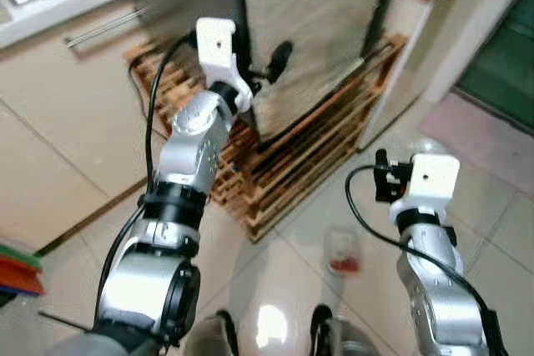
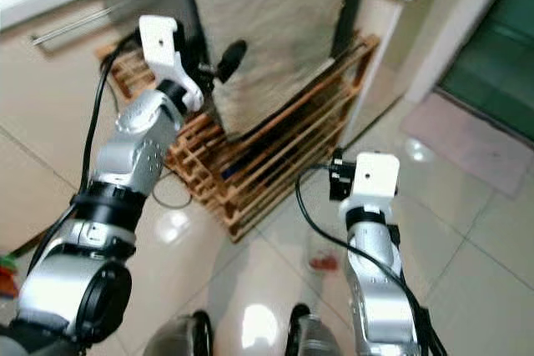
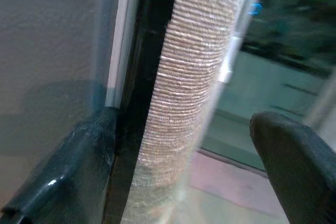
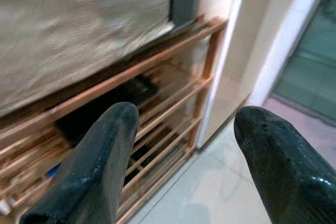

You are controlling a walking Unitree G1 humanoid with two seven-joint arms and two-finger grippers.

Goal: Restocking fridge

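A small red-filled container (image 1: 343,253) sits on the tiled floor (image 1: 75,164) near the robot's feet. The right end effector (image 4: 184,145) hangs open above the floor, facing a wooden rack (image 1: 309,156). Farther on, the left end effector (image 3: 184,145), open, straddles the fridge door (image 1: 313,31) edge.

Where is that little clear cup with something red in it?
The small clear cup with red contents stands on the pale tiled floor, just in front of the slatted wooden rack, beside the robot's right arm.
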